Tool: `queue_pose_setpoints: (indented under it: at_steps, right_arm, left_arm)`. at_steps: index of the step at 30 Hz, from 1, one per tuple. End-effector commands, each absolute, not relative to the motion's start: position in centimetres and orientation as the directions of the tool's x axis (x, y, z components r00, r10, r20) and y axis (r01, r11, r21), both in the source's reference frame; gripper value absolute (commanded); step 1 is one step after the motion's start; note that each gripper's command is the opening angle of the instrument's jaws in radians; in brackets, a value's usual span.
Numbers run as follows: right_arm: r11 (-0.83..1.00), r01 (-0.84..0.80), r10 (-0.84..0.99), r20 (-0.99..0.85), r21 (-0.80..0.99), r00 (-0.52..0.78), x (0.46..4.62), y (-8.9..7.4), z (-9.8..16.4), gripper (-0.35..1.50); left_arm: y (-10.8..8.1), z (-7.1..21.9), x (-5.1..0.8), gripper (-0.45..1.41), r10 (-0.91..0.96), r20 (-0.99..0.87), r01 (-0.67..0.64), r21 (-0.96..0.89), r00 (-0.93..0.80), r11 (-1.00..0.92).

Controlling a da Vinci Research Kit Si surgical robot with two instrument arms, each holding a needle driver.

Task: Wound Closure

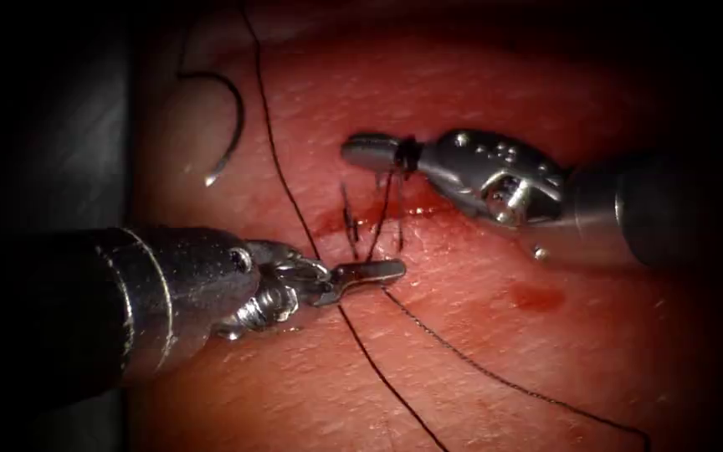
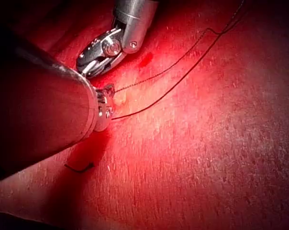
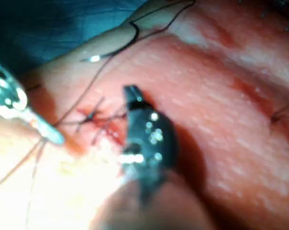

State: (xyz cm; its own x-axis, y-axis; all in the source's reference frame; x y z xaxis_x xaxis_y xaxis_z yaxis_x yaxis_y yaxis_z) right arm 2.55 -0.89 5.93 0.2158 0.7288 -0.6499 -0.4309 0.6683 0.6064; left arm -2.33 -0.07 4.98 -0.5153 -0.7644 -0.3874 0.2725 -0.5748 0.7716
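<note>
The curved needle (image 1: 233,113) lies loose on the tissue (image 1: 495,368) at the far left of the cut (image 1: 378,216), outside the tissue and held by neither tool; it shows too in the right wrist view (image 3: 111,52). My left tool (image 1: 376,272) is just below the cut with its jaws shut on the thread (image 1: 381,219), which rises to the right tool. My right tool (image 1: 361,151) hovers above the cut, jaws shut, with thread wound around them (image 1: 407,155). Short thread tails (image 1: 349,222) stand out of the cut.
One long strand (image 1: 282,167) runs from the top, past the left jaws, to the bottom edge. Another strand (image 1: 512,385) trails to the lower right. Red fluid (image 1: 537,295) spots the tissue right of the cut. An earlier stitch (image 3: 278,115) sits further along.
</note>
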Motion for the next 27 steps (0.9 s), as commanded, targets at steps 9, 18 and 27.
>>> queue_pose_setpoints:
  at_steps: [9, 18, 27]
  right_arm:
    - [0.634, -0.482, 0.751, -0.631, 0.605, 0.196, 2.6, -0.91, 5.75, -0.35]
    - [0.628, -0.495, 0.756, -0.622, 0.6, 0.205, 2.64, -1.09, 5.56, -0.35]
    - [0.603, -0.579, 0.753, -0.632, 0.549, 0.185, 2.56, -1.36, 5.32, -0.35]
  left_arm:
    - [-0.1, 5.04, -2.35, -0.45, -0.759, -0.389, 0.272, 0.768, -0.522, -0.58]
    - [0.09, 4.99, -2.1, -0.45, -0.678, -0.464, 0.225, 0.706, -0.57, -0.672]
    - [0.72, 4.87, -1.55, -0.45, -0.605, -0.484, 0.167, 0.677, -0.633, -0.717]
